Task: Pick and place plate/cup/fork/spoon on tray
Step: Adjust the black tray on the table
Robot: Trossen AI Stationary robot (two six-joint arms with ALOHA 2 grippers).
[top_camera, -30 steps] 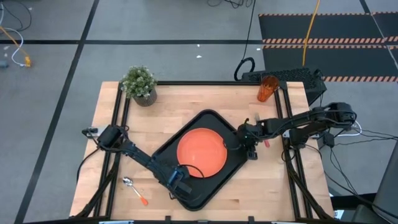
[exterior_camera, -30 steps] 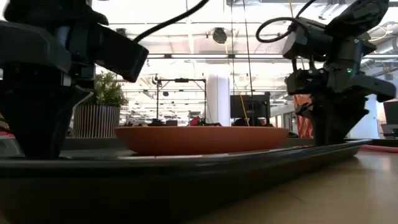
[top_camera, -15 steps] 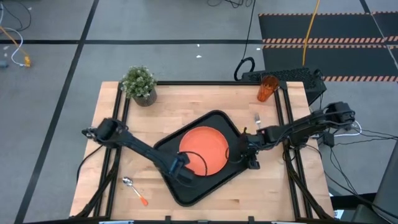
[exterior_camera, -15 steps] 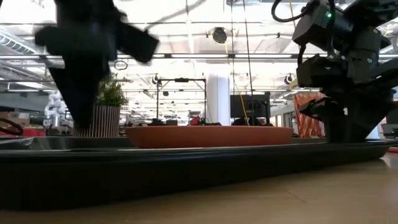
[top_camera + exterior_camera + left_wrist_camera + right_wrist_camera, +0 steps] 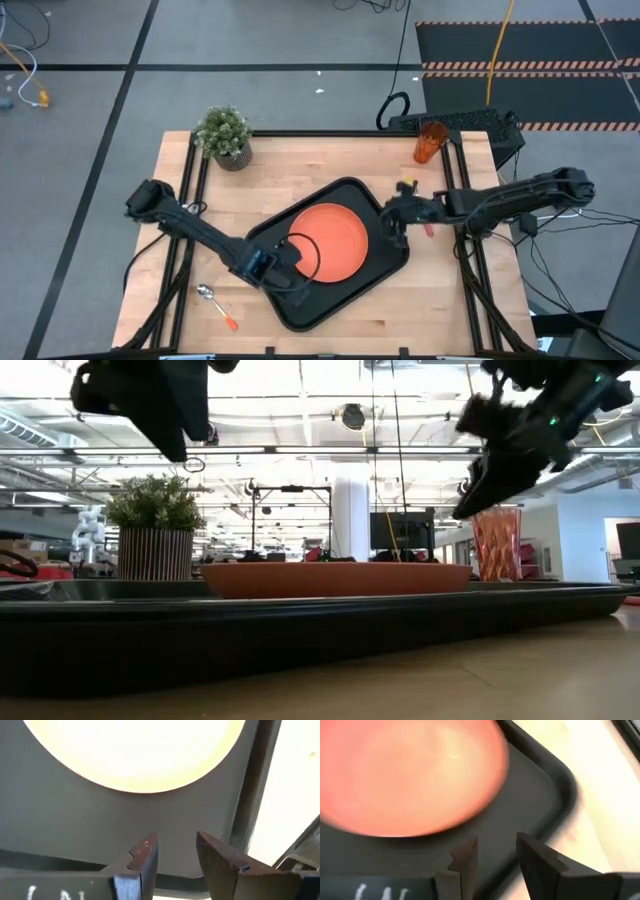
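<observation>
The orange plate (image 5: pixel 328 243) lies flat on the floor of the black tray (image 5: pixel 385 262) at mid-table. My left gripper (image 5: pixel 288 277) hangs open above the tray's near-left part, beside the plate's edge (image 5: pixel 135 770). My right gripper (image 5: pixel 386 230) hangs open above the tray's right corner (image 5: pixel 555 785), slanting down toward the plate. The amber cup (image 5: pixel 431 142) stands upright at the far right. On the wood near the front left lies the orange-handled spoon (image 5: pixel 215 305). Only the fork's pink-red handle (image 5: pixel 429 230) peeks out under the right arm.
A potted green plant (image 5: pixel 224 135) stands at the far left corner. Black frame rails (image 5: pixel 190 200) run along the table's left and right sides. Bare wood lies between the tray and the far edge (image 5: pixel 320 165).
Both grippers have risen off the tray's rim, the left from its near-left side, the right from its right corner. The left has rolled about its pointing line as it rose. The right has tipped up from pointing steeply down to a slant.
</observation>
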